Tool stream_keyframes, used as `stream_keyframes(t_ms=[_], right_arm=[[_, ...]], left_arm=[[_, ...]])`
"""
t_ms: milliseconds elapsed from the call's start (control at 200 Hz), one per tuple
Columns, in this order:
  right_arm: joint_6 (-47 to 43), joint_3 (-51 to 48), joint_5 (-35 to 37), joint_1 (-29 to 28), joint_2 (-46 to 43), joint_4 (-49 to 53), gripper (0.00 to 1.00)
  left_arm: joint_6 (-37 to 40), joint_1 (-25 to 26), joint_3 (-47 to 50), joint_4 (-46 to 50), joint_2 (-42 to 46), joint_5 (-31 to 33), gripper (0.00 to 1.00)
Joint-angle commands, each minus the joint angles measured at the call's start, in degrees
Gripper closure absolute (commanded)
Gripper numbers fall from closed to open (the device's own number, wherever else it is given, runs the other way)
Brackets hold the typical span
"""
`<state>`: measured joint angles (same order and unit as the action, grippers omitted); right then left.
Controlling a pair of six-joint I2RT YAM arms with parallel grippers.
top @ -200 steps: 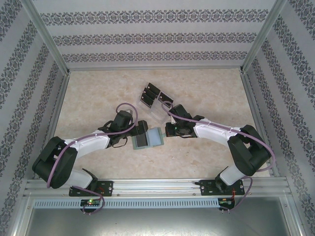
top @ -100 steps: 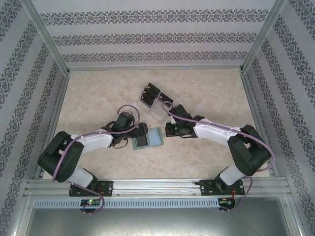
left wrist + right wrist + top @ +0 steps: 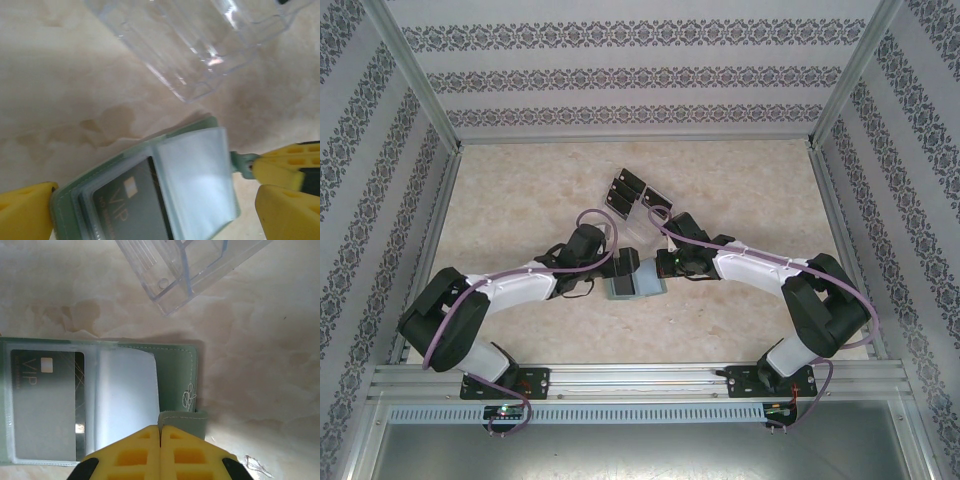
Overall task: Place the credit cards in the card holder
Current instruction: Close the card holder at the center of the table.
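The card holder (image 3: 637,284) lies open on the desk (image 3: 520,190), near the middle, between the two grippers. It looks light and soft, with thin grey-green covers and limp clear sleeves. It will probably slide or fold if pushed, and it needs pinning while a card goes in. Its handiest hold is the clasp tab (image 3: 183,420) on one edge. The right gripper (image 3: 160,434) has its fingers pressed together on that tab. The left gripper (image 3: 155,202) is spread wide, with one yellow finger (image 3: 25,212) off each side of the holder, and it grips nothing.

Inside the holder, one black card (image 3: 46,405) marked VIP sits in the sleeve farthest from the tab. The sleeve (image 3: 127,397) next to it, toward the tab, looks empty and lifts a little off the cover.

The loose credit cards (image 3: 623,192) sit in a clear plastic tray beyond the holder, well apart from it. They look thin, stiff and probably slick. They sit in the tray's slots, so an edge is the likely place to take one, perhaps after sliding or tipping it up.

The empty part of the tray (image 3: 185,270) lies between those cards and the holder. In the wrist views only bare desk shows through its walls.
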<state>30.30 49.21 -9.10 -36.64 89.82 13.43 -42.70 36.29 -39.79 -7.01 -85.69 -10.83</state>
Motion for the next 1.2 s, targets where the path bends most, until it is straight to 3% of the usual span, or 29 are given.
stream_keyframes(t_ms=[0, 225, 620, 700, 844, 1034, 1194], right_arm=[[1.1, -0.3, -1.1, -0.6, 0.8, -1.2, 1.0], [1.2, -1.4, -0.7, -0.1, 0.1, -1.2, 1.0], [2.6, -8.2, -1.9, 6.7, -6.4, -1.7, 1.0], [3.4, -10.0, -2.1, 8.1, -7.9, -2.2, 0.75], [3.7, -11.8, -2.4, 9.3, -12.4, -0.5, 0.63], [4.7, -12.9, -3.8, 9.6, -16.9, 1.0, 0.58], [8.1, -15.2, -6.9, 7.8, -19.0, -1.7, 0.65]], left_arm=[[-2.2, 1.9, -1.5, -4.2, 0.4, -1.4, 0.0], [-5.5, 6.4, -4.1, -9.9, -2.7, -0.8, 0.0], [-9.6, 11.9, -9.0, -18.4, -11.8, 0.9, 0.0], [-10.1, 12.7, -9.6, -19.1, -13.6, 1.2, 0.0], [-10.1, 13.4, -9.9, -17.4, -15.3, 2.5, 0.0], [-11.2, 13.5, -8.5, -18.8, -16.0, 4.3, 0.0], [-10.6, 13.4, -9.2, -16.3, -14.6, 5.8, 0.0]])
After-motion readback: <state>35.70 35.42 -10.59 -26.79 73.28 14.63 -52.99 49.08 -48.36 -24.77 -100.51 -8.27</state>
